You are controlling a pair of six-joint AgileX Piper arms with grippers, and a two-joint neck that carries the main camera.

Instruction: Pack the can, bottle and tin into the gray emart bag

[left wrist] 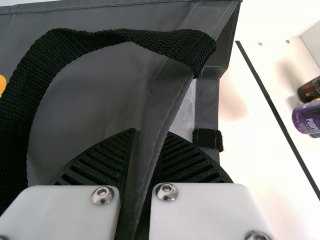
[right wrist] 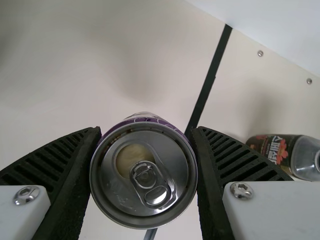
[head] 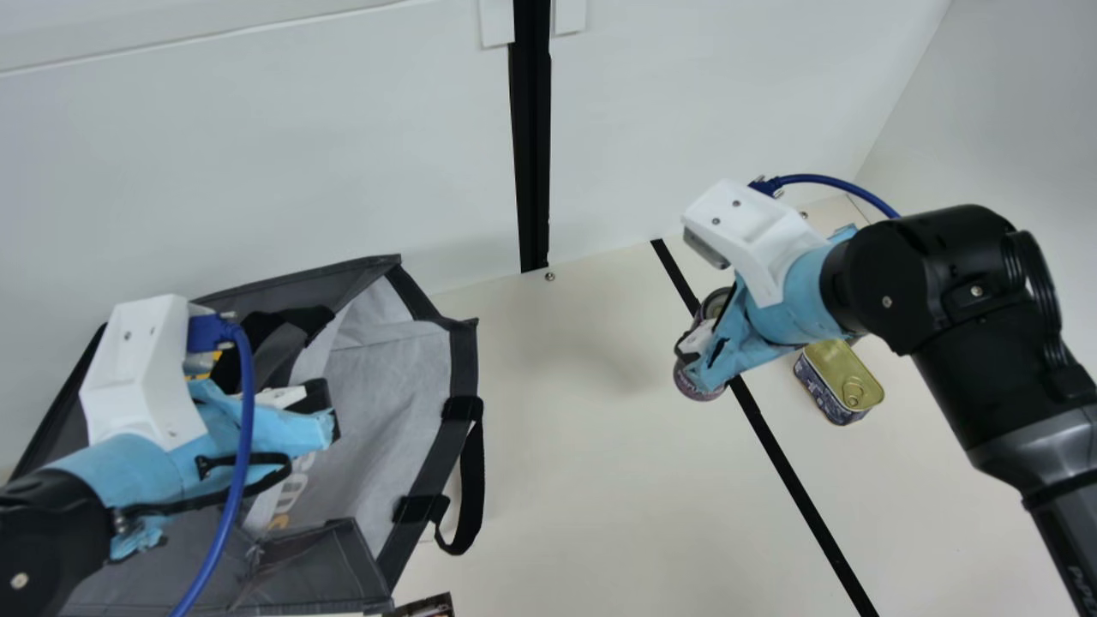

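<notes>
at lower left my left gripper [left wrist: 150, 131] pinches the gray bag [head: 390, 368], likely to brace its mouth, while right of centre my right gripper [right wrist: 146, 131] clasps the can [right wrist: 145, 175], near the tin [head: 842, 373].

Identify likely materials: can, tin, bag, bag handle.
Can: metal, probably aluminium; silver sheen, rolled rim, pull tab.
Tin: metal, gold lacquer-like lid with ring pull; exact metal unclear.
Bag: gray synthetic fabric, possibly coated; smooth panels, stitched seams.
Handle: black webbing, likely nylon or polyester; coarse matte weave.
</notes>
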